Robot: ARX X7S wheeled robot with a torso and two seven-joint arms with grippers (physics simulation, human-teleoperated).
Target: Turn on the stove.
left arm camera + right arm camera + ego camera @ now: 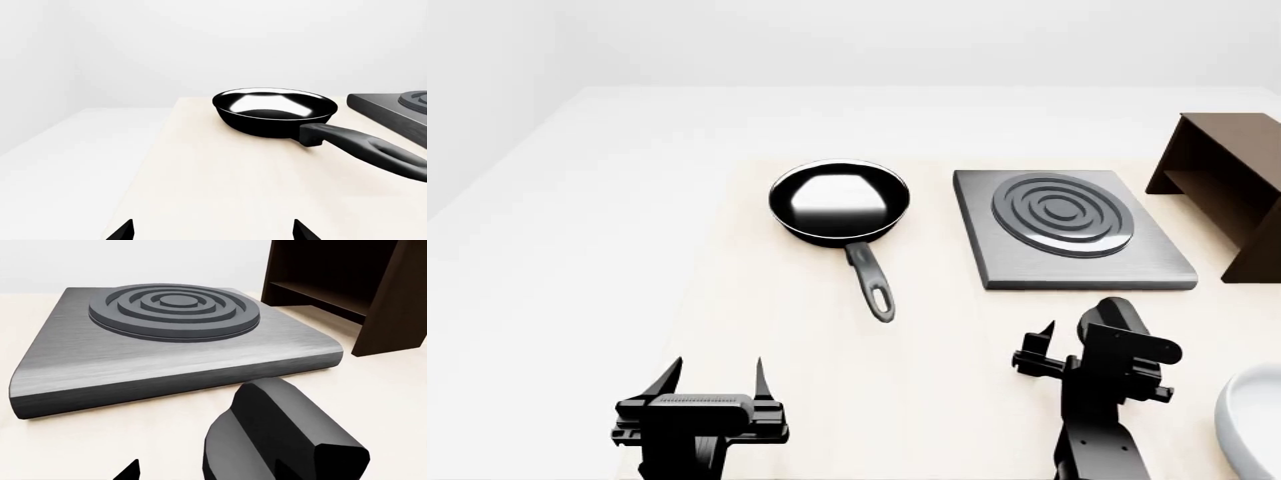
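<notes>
The main risk is the right gripper (1034, 352) closing off-centre on the knob (280, 435), which fills the right wrist view just in front of the stove (1068, 232), and slipping off instead of turning it. Its fingertips look parted around the knob. The left gripper (711, 380), open, hangs well apart from the stove, on the near side of the frying pan (838, 205).

pale table (694, 300) with pan (838, 205), stove (1068, 240), box (1228, 190)

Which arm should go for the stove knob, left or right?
Right. The right gripper sits just in front of the stove, with the knob right at it. The left gripper is off on the near side of the pan.
</notes>
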